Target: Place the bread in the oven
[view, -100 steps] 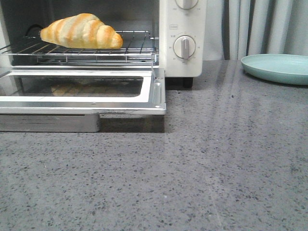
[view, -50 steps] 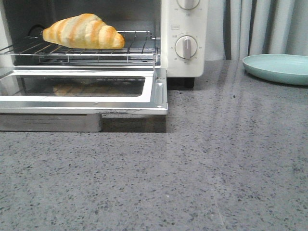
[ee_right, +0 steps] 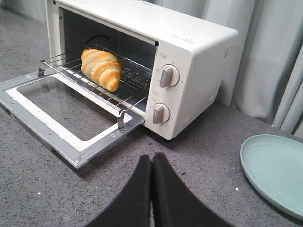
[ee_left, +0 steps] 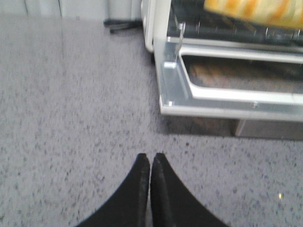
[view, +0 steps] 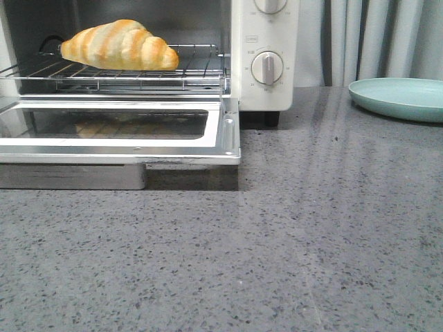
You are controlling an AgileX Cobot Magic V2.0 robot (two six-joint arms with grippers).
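Note:
The bread (view: 119, 45), a golden-orange croissant with pale stripes, lies on the wire rack (view: 201, 69) inside the white oven (view: 266, 93). The oven's glass door (view: 118, 142) hangs open, flat over the counter. The bread also shows in the right wrist view (ee_right: 101, 68) and at the edge of the left wrist view (ee_left: 255, 10). My left gripper (ee_left: 150, 157) is shut and empty over the counter, short of the door's corner. My right gripper (ee_right: 151, 157) is shut and empty over the counter in front of the oven's dials (ee_right: 168, 75). Neither gripper shows in the front view.
A pale teal plate (view: 401, 99) sits empty on the counter right of the oven, also in the right wrist view (ee_right: 277, 170). Grey curtains (view: 374, 38) hang behind. A black cable (ee_left: 120, 22) lies by the oven's left side. The counter is speckled grey stone.
The front view has shifted very slightly between frames. The bread, the oven door and the plate stay where they were.

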